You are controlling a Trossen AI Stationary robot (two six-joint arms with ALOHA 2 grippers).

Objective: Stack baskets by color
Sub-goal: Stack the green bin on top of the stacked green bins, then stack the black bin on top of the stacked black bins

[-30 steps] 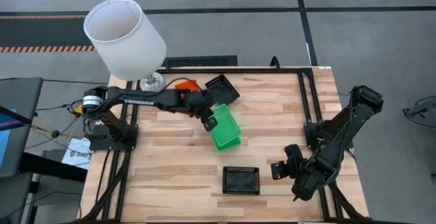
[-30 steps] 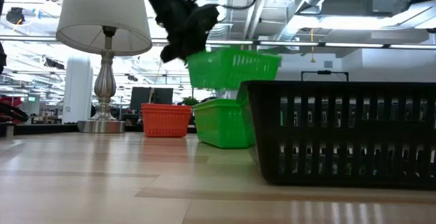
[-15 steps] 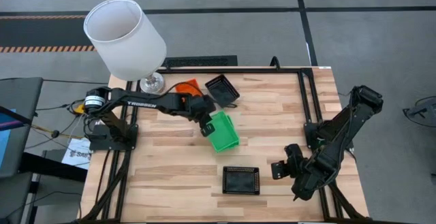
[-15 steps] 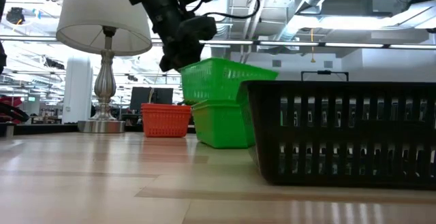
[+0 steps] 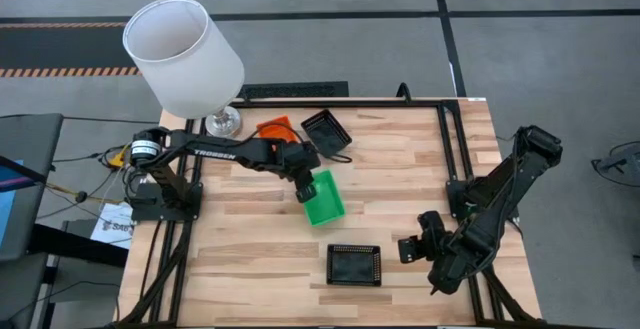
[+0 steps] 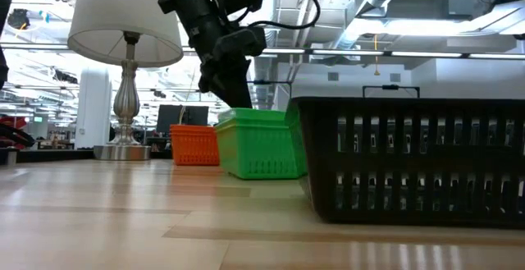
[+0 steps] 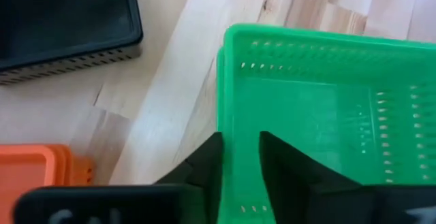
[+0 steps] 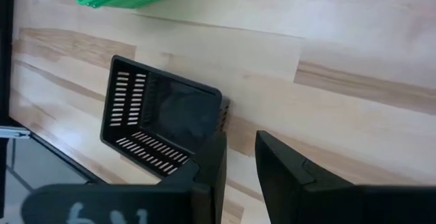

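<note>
A green basket (image 5: 324, 199) (image 6: 261, 143) (image 7: 327, 115) sits level inside another green one at the table's middle; a doubled rim shows. My left gripper (image 5: 306, 181) (image 7: 240, 163) is at its left end, opening around its wall. Orange baskets (image 5: 274, 127) (image 6: 195, 143) stand at the far left, with a black basket (image 5: 325, 132) (image 7: 65, 20) beside them. A second black basket (image 5: 354, 265) (image 8: 160, 118) rests near the front edge. My right gripper (image 5: 412, 249) (image 8: 240, 163) hovers part open and empty to that basket's right. My left gripper has the green basket's left end wall (image 7: 228, 125) between its fingers, one finger (image 7: 204, 163) outside and one (image 7: 283, 159) inside. The fingers slant down from the table's left. The basket rests nested in the green basket below, level.
A lamp with a white shade (image 5: 183, 57) (image 6: 125, 24) stands at the far left corner. A black metal frame (image 5: 445, 139) runs along the table's right and far sides. Bare wood lies between the green stack and the right arm.
My left gripper has sunk with the green basket. The basket hung tilted above the lower green one a second ago, then came down onto it at a slant, and now sits level, nested inside it.
</note>
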